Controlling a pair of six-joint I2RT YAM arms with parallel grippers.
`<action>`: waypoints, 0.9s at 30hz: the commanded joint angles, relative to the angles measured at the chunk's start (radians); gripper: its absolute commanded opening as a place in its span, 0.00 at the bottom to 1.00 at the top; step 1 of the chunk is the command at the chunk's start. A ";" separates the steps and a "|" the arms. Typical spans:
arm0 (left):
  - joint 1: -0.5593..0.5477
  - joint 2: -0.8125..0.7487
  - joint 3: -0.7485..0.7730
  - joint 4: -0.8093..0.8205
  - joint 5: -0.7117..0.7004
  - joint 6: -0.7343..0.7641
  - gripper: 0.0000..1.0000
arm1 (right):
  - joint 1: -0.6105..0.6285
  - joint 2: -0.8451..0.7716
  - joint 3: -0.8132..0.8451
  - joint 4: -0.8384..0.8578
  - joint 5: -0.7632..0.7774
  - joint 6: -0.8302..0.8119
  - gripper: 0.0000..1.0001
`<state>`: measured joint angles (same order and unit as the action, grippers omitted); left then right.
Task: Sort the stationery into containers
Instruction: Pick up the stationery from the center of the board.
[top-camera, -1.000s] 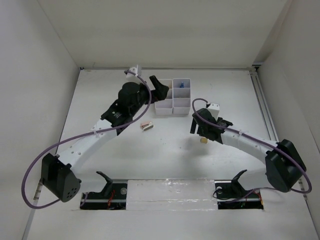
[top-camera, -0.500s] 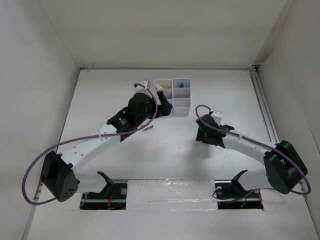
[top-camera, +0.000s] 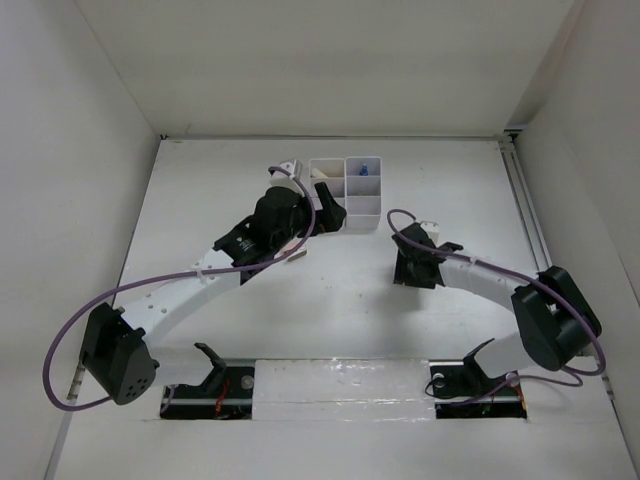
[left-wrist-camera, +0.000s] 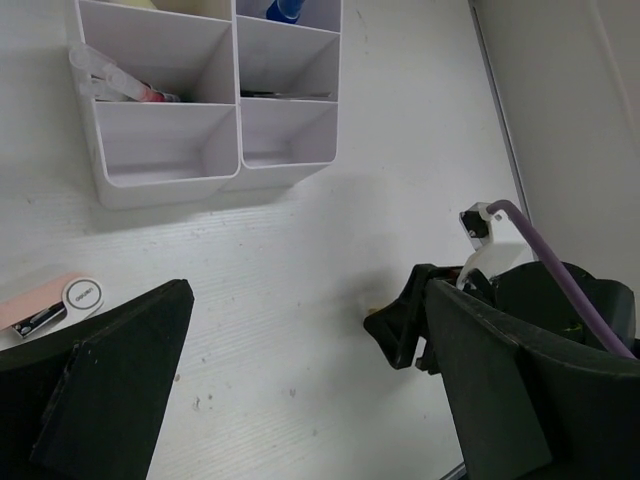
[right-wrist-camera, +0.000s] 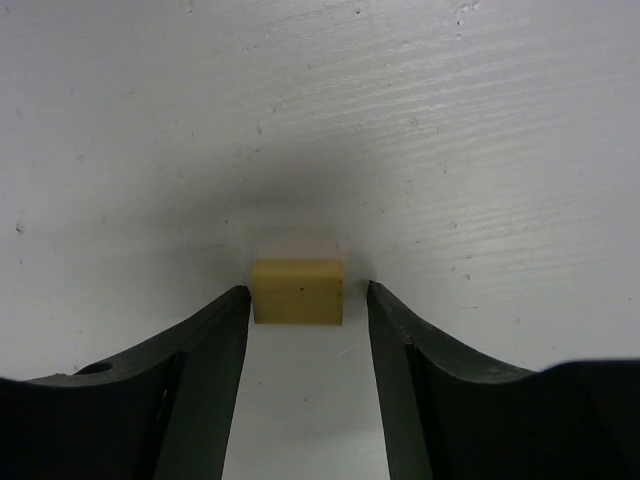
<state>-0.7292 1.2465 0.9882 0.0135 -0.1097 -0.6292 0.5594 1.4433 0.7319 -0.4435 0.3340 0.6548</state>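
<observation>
The white six-compartment containers (top-camera: 345, 192) stand at the back centre; they also show in the left wrist view (left-wrist-camera: 215, 150). They hold red-white pens (left-wrist-camera: 118, 85), a blue-capped bottle (left-wrist-camera: 284, 10) and a dark item (left-wrist-camera: 288, 95). My left gripper (left-wrist-camera: 305, 300) is open and empty, just in front of the containers (top-camera: 330, 212). A pink eraser (left-wrist-camera: 38, 305) lies near its left finger. My right gripper (right-wrist-camera: 307, 292) is open and low on the table, with a small yellow eraser (right-wrist-camera: 297, 291) between its fingertips; the left finger is at the eraser's side and the right stands slightly apart. In the top view my right gripper (top-camera: 412, 270) hides this eraser.
White walls enclose the table on the left, back and right. A rail (top-camera: 525, 215) runs along the right edge. My right gripper also shows in the left wrist view (left-wrist-camera: 415, 320), to the right of the left one.
My left gripper has pulled back from over the containers to just in front of them. My right gripper has come down around the yellow eraser, which now hides under it in the top view.
</observation>
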 joint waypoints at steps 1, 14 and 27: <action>-0.001 -0.018 0.013 0.026 -0.002 0.028 1.00 | -0.016 0.000 0.046 -0.015 -0.032 -0.029 0.55; 0.040 0.001 0.004 0.036 0.053 0.048 1.00 | 0.043 -0.097 0.025 0.084 -0.108 -0.118 0.00; 0.040 -0.012 -0.078 0.137 0.646 -0.003 1.00 | 0.258 -0.393 0.115 0.275 -0.405 -0.506 0.00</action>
<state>-0.6872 1.2682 0.9344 0.0540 0.2981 -0.5945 0.7837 1.0294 0.7780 -0.2104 0.0299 0.2867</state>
